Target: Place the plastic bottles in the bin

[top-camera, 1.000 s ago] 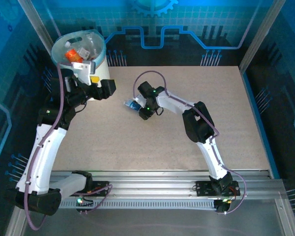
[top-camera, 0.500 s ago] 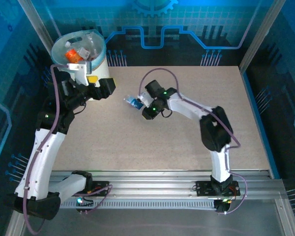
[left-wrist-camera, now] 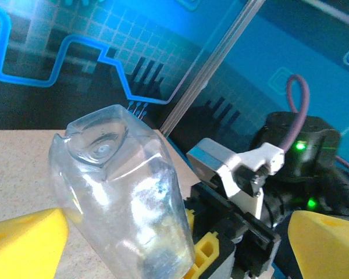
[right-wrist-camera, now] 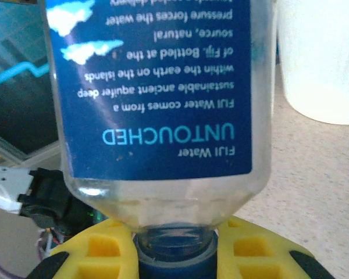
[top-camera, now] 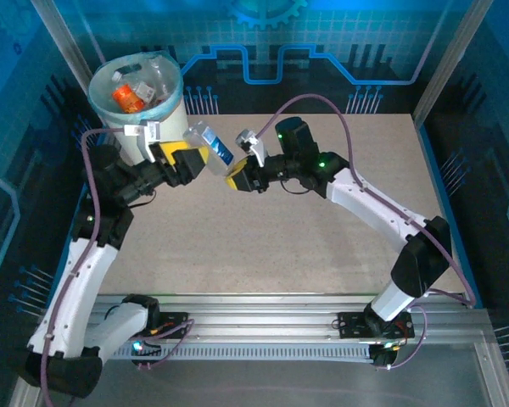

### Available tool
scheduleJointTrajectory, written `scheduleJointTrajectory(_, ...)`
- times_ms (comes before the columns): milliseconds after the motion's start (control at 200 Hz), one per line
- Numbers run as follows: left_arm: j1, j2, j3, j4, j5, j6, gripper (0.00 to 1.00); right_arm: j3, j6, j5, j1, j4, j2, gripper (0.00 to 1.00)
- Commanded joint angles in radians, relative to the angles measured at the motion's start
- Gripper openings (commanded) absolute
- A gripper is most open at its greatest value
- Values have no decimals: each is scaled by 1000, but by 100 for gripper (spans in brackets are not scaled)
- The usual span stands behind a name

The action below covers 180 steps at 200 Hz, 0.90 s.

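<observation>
One plastic bottle (top-camera: pixel 205 144), clear with a blue label, raised above the table (top-camera: pixel 322 246), left of centre in the top view, just right of the bin (top-camera: pixel 168 123). Clamped at its blue-capped neck by the right gripper (top-camera: pixel 236 178), fingers closed tight. Base end between the wide-spread fingers of the left gripper (top-camera: pixel 187 157), nothing gripped. Other bottles (top-camera: pixel 123 95) inside the bin, upper left.

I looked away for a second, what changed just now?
The right fingers, clamped on the neck of the Fiji bottle, lifted it off the table and carried it left, base-first between the open left fingers, which turned to meet it. The bin and its bottles stayed put.
</observation>
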State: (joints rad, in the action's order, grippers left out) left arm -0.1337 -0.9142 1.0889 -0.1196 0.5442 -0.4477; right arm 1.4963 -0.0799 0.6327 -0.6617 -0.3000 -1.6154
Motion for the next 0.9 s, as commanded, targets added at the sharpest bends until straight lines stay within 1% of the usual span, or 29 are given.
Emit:
scheduleJointTrajectory(0,-4,65,-20,103,65,-19,97,-26,-50,85,-36,76,62,14)
scheduleJointTrajectory(100,-4,102,-50,124,56,-28,96,-34,-44,136,-60,109,83,15)
scheduleJointTrajectory(365,-3,172,-89,143,11,-37,96,-30,-28,185,-112,135,101,14)
scheduleJointTrajectory(600,-4,224,-108,140,-36,-19,96,-58,-32,215,-129,183,140,13)
scheduleJointTrajectory(685,-4,237,-128,189,-14,-50,93,-64,-45,263,-130,208,144,13)
scheduleJointTrajectory(785,-4,239,-145,241,35,-77,91,-39,-60,366,-131,210,120,14)
scheduleJointTrajectory(840,-4,238,-147,247,65,-79,90,-17,-55,413,-135,192,104,14)
scheduleJointTrajectory(895,-5,238,-147,254,95,-80,89,3,-32,428,-144,152,91,14)
